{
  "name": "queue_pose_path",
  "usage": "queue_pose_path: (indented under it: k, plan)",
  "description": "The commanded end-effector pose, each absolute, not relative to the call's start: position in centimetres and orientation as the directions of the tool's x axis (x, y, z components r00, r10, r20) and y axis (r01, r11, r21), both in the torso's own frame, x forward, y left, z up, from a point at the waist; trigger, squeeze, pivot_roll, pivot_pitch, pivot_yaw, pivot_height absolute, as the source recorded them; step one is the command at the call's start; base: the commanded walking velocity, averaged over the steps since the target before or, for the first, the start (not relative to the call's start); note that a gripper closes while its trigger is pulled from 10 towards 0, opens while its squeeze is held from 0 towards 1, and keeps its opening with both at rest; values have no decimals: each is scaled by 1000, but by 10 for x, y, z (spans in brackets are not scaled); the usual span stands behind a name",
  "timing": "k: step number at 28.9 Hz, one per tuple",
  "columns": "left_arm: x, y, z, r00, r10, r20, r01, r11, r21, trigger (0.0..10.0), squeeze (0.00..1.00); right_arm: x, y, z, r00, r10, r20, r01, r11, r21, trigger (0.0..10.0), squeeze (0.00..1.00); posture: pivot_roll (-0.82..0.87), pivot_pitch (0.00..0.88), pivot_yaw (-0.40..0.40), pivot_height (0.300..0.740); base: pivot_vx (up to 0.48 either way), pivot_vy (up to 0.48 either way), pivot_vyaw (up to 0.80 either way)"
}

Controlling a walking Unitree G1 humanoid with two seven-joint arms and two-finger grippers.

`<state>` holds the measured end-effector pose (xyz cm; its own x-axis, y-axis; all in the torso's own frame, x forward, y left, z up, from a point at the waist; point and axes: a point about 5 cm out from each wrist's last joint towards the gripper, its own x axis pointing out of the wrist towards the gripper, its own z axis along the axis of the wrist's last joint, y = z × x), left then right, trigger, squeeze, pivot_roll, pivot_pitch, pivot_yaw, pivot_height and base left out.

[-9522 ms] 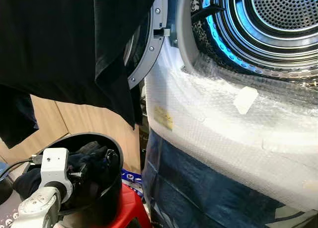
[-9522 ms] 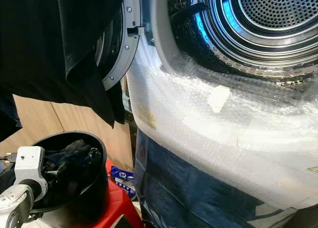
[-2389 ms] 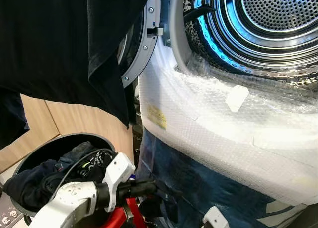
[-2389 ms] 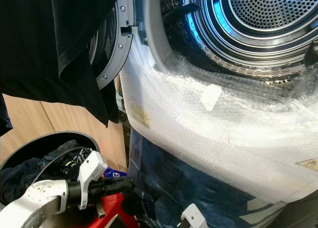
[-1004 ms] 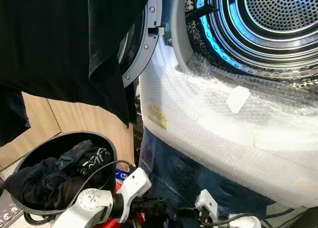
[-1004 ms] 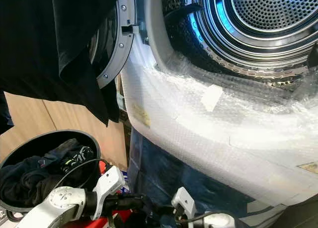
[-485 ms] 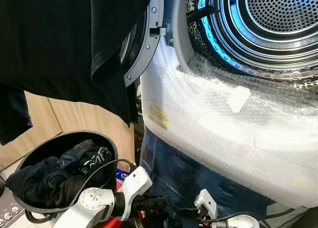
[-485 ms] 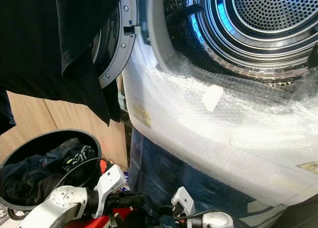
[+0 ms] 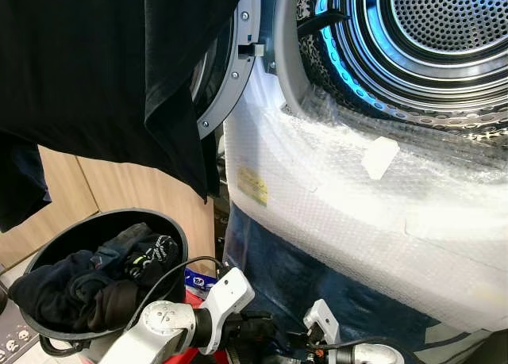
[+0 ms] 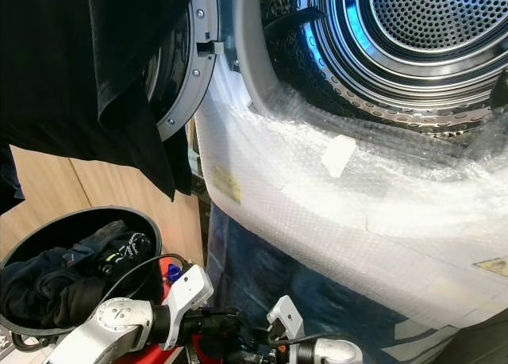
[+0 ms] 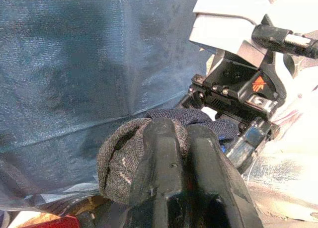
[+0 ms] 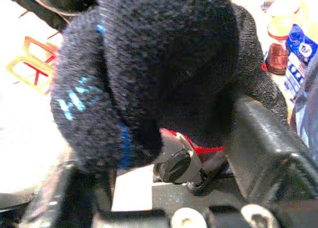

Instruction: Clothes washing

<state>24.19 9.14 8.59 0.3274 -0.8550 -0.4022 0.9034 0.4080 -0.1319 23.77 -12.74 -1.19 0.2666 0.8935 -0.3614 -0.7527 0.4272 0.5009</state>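
The washer's drum [image 9: 444, 31] stands open, its door [image 9: 230, 78] swung left. A black basket [image 9: 171, 237] of dark clothes [image 9: 95, 277] sits at lower left. Low in front of the machine my two grippers meet. My left gripper [image 11: 180, 133] is shut on a dark sock [image 11: 119, 158] that bunches over its tips. My right gripper [image 12: 164, 153] faces it with its fingers [image 12: 268, 148] spread wide, and the sock [image 12: 159, 64], marked with blue, sits between them. In the eye views the left gripper [image 9: 270, 332] and right gripper [image 9: 305, 340] nearly touch.
A large black garment [image 9: 95, 63] hangs at upper left in front of the door. Bubble wrap [image 9: 333, 189] covers the washer's front below the opening, with a blue sheet [image 9: 302, 277] beneath. A red stool [image 10: 210, 348] is under the basket. Wooden panels stand behind.
My left arm has left the basket and swung right in front of the washer with the sock. My right arm has risen to meet it, and both have edged closer in the last second.
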Motion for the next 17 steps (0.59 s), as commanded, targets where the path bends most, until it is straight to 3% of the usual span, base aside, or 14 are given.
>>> queue_pose_path:
  k: [1, 17]
  plan:
    - [244, 90, 90, 328, -861, -388, 909, 399, -119, 0, 0, 242, -127, -10, 298, 886, -355, -743, 449, 496, 0, 0, 87, 0, -53, 740, 0, 0, 0]
    - [244, 84, 91, 309, -874, -376, 919, 376, -121, 0, 0, 246, -119, -6, 335, 891, -305, -737, 450, 505, 0, 0, 84, 0, -50, 740, 0, 0, 0]
